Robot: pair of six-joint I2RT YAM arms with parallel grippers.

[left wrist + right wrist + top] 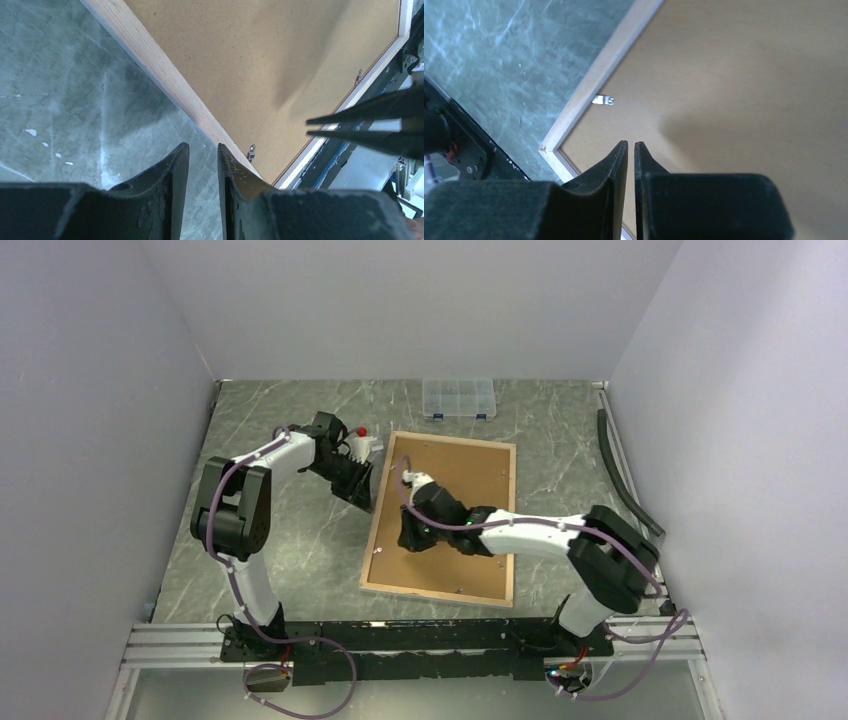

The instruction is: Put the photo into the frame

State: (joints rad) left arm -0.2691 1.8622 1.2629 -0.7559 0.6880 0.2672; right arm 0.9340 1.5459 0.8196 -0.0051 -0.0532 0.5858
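we judge the work to be at the closing-up stage; the frame (378, 530) lies face down on the table (300, 550), a little right of centre, with the brown backing board (470, 470) seated inside its light wood border; the photo shows in none of the 3 views, so we cannot tell whether it is already under the board.

the right gripper (630, 145) hangs over the board's near-left corner, its fingers a hair apart and holding nothing; a small metal tab (604, 100) sits on the left rail just ahead of it; the left gripper (202, 146) hovers over the table just beside the frame's left edge, fingers slightly apart, also with nothing between them.

the next move, as we read it, calls for a fingertip brought onto that tab and a short, flat push to settle it over the board, without lifting the frame.

the frame looks square and flat; its border is narrow, pale and unmarked.
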